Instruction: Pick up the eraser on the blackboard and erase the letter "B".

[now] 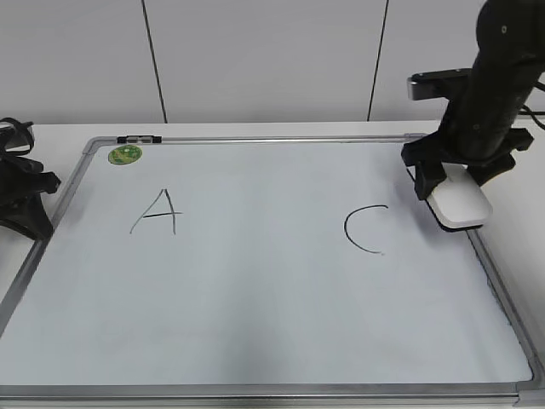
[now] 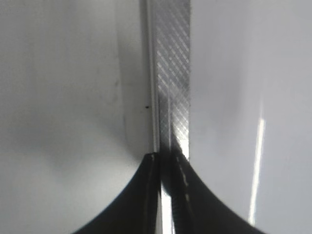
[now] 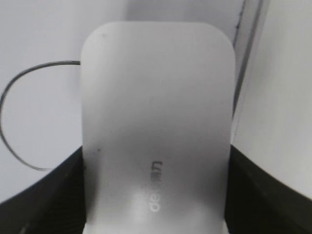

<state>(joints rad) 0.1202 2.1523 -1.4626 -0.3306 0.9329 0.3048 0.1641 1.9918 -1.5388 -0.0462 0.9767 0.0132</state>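
Note:
The blackboard (image 1: 255,324) is a large white board with a silver frame, lying flat on the table. On it I see a black "A" (image 1: 157,213) at the left and a "C" (image 1: 364,228) at the right; no letter "B" shows between them. My right gripper (image 1: 460,200) is shut on the white eraser (image 1: 460,203), holding it at the board's right edge beside the "C". In the right wrist view the eraser (image 3: 156,136) fills the frame between the jaws, with the "C" (image 3: 14,117) to its left. My left gripper (image 2: 165,161) is shut and empty over the board's left frame (image 2: 170,73).
A round green sticker (image 1: 124,155) sits at the board's far left corner. The left arm (image 1: 21,192) rests on the white table beside the board's left frame. The board's right frame (image 3: 246,63) runs beneath the eraser.

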